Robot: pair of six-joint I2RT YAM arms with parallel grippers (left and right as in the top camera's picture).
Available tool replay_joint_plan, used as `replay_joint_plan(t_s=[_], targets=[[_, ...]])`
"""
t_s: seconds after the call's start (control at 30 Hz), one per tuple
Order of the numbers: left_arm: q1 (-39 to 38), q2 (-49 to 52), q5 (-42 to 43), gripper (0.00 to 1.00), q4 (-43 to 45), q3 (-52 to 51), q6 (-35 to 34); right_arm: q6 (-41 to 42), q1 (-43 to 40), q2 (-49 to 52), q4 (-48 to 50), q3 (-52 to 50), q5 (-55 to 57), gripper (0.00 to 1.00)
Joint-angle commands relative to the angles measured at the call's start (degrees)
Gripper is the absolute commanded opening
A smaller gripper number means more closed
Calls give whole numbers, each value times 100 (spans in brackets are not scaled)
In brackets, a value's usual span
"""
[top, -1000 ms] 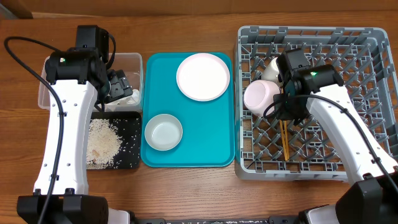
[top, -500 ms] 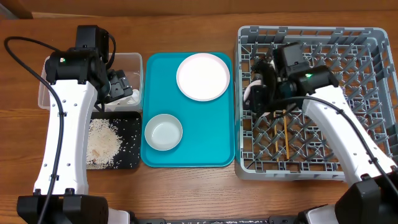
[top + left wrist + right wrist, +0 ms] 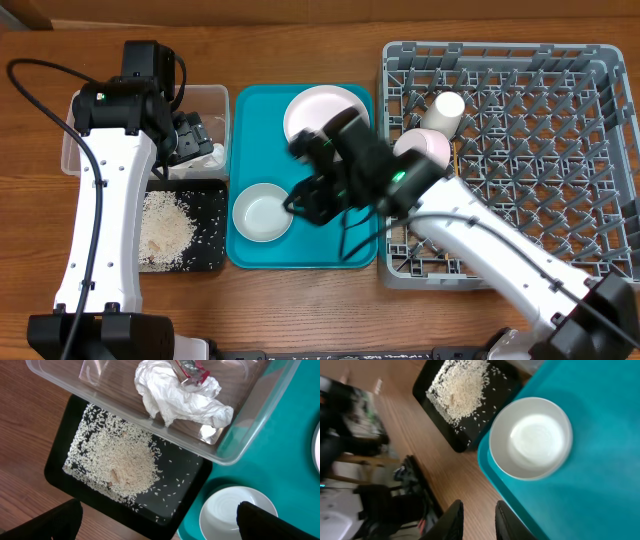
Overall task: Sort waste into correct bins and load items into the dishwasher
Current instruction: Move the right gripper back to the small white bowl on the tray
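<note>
Robot lab setup — cabled arms over wooden table.

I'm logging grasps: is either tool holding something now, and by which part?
Nothing is held: the left tool is wide open and empty, the right tool empty near the white bowl.

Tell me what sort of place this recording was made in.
Probably a tabletop staged as a dish-clearing station rather than a real kitchen: a wooden table carries a grey dish rack, a teal tray, and a clear tub and black tray holding waste.
</note>
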Motion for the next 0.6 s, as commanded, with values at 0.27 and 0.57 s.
replay_joint_plan(t_s=[0.27,0.57], targets=[[11,-22,-76,100,7,59,-17,448,1711,942,1075,-26,2732,25],[11,-22,-76,100,7,59,-20,761,1700,1757,1231,-26,3945,11]])
